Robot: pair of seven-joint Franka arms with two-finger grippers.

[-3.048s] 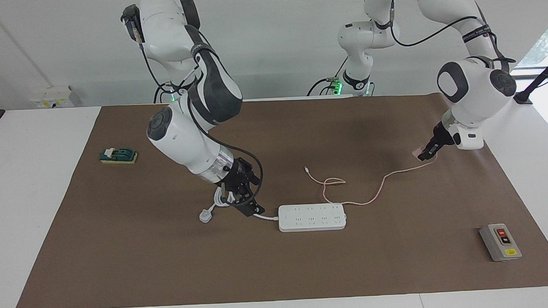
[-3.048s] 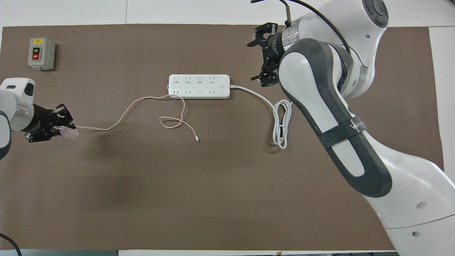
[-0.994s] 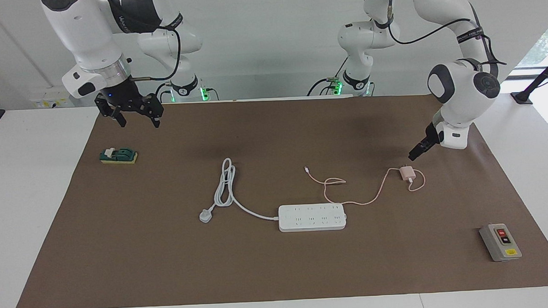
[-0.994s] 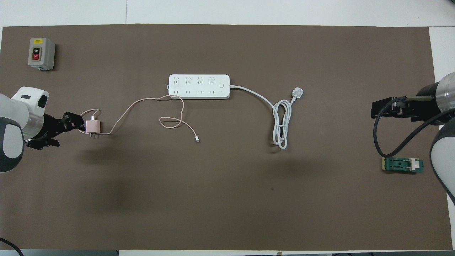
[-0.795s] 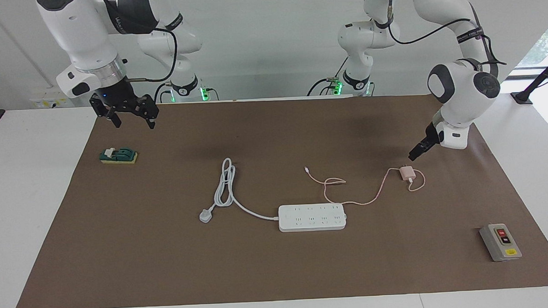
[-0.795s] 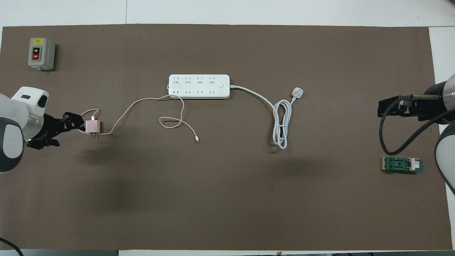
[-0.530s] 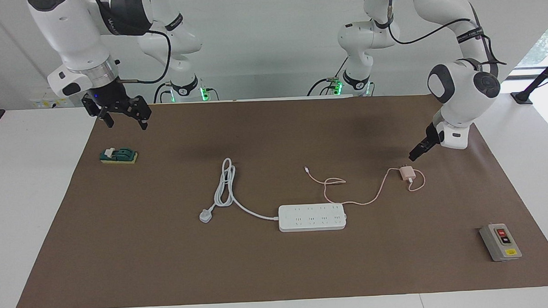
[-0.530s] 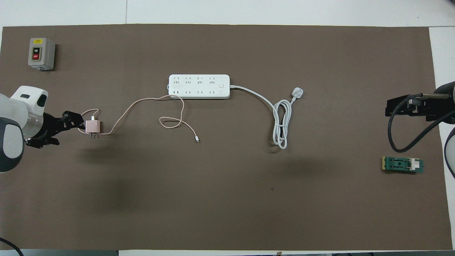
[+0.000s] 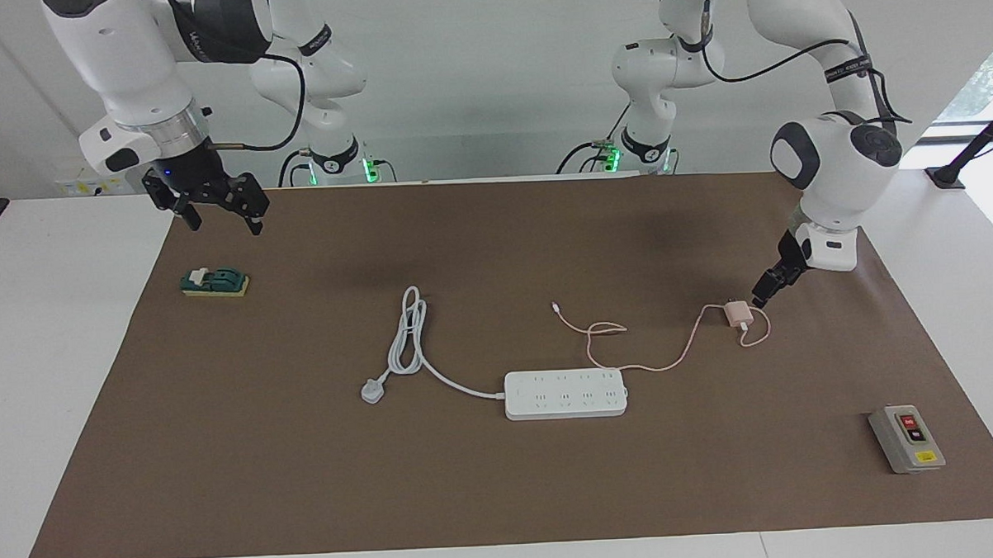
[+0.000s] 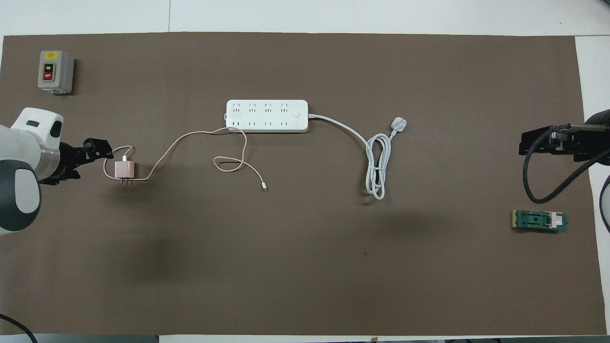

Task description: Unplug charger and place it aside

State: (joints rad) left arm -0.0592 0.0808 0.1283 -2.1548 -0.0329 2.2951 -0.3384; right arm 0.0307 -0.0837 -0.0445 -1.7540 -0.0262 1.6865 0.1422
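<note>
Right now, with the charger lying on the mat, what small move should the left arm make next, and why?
Probably lift the left gripper up and away. The charger already lies unplugged on the mat, apart from the power strip, and the gripper holds nothing beside it.

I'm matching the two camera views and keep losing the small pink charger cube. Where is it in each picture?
Facing view: the small pale pink cube-shaped charger lies on the brown mat toward the left arm's end, just below the left end effector.
Overhead view: the charger lies near that picture's left edge.
Shared landmark: the white rectangular power strip.
</note>
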